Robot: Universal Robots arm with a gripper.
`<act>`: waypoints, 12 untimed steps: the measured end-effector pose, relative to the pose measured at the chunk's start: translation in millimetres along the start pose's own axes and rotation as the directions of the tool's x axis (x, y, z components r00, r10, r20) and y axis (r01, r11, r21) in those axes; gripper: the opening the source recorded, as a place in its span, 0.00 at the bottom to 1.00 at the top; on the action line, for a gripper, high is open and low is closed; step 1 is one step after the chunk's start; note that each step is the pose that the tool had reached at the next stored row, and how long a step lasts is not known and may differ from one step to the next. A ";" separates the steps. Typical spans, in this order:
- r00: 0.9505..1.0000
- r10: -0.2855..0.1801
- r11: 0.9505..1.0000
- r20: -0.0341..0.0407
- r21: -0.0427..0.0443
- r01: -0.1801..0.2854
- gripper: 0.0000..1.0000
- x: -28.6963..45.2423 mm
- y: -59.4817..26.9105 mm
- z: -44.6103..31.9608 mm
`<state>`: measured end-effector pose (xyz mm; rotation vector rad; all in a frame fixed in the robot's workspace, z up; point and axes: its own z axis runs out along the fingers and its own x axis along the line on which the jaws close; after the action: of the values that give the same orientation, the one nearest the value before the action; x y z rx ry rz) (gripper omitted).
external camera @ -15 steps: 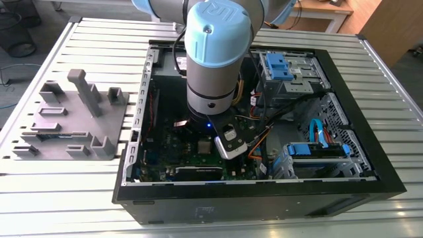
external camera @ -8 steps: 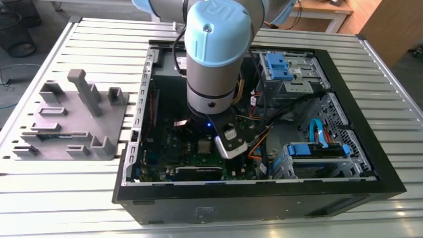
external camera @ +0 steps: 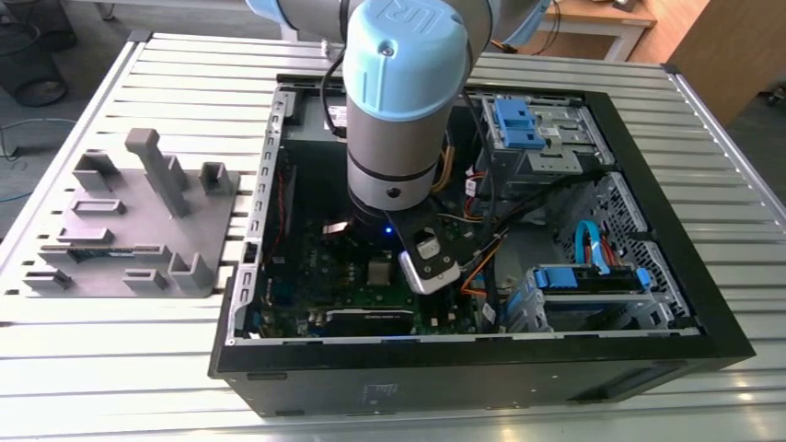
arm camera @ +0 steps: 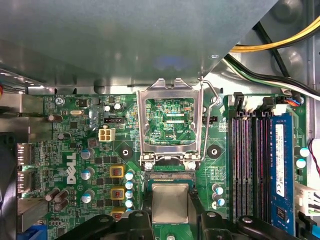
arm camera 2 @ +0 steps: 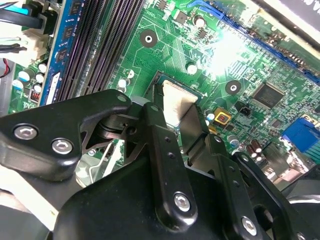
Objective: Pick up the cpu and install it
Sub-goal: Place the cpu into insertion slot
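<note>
In the first wrist view, jaws clasp the cpu (arm camera: 170,202) near socket lid (arm camera: 171,122).

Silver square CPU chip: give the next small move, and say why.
Probably lower the silvery square cpu chip straight down, slowly: the jaws are closed on it over the dark socket, whose metal retention frame stands flipped open.

The exterior view is looking down on the whole computer case (external camera: 491,368); both wrist views are facing its motherboard (arm camera 2: 175,45) (arm camera: 75,150) closely, sharing the memory slots (arm camera 2: 100,35) (arm camera: 247,165).
</note>
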<state>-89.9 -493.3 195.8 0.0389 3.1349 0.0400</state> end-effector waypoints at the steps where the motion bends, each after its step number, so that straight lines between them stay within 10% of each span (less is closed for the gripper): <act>1: 1.000 0.000 1.000 0.000 0.000 0.000 0.41 0.0 0.0 -0.1; 12: 1.000 0.018 1.000 0.001 0.000 -0.018 0.41 0.1 1.1 0.0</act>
<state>-89.9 -492.2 195.8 0.0670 3.1341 0.0400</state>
